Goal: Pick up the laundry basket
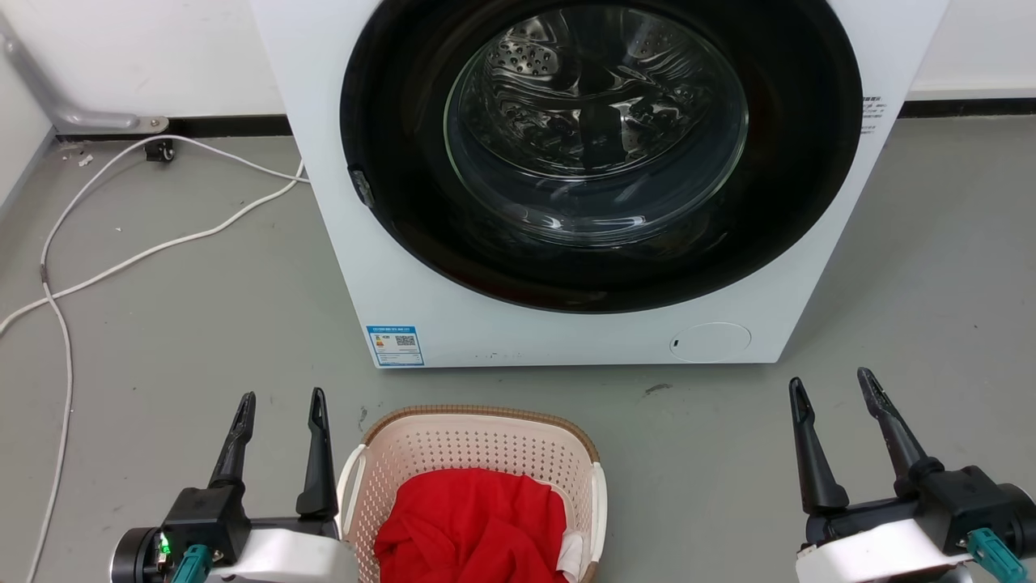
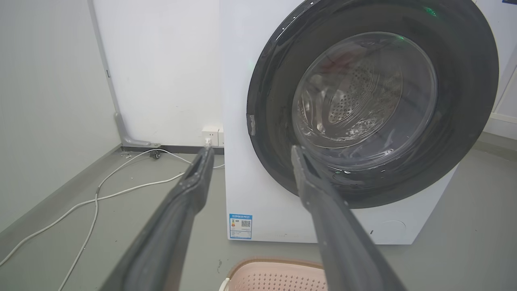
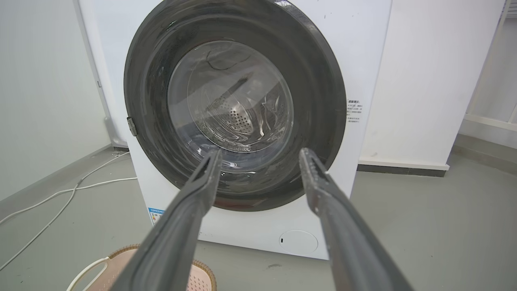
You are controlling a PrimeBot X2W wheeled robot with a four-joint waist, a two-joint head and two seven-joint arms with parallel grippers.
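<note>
Flanking laundry basket point(image 1: 486, 444): left end effector point(image 1: 282, 397), right end effector point(image 1: 832, 379), open, empty.

pink perforated laundry basket point(image 1: 477, 445), brown rim; red cloth point(image 1: 473, 526); white washing machine point(image 1: 388, 267).

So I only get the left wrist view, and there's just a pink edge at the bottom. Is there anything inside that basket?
Observer: Yes. The head view shows a red cloth piled in the laundry basket.
Operator: Does it have anything to hold it by?
Observer: A white handle on each side.
Operator: And where's the other arm?
Observer: The right end effector is open, off to the basket's right above the floor, not touching it.
</note>
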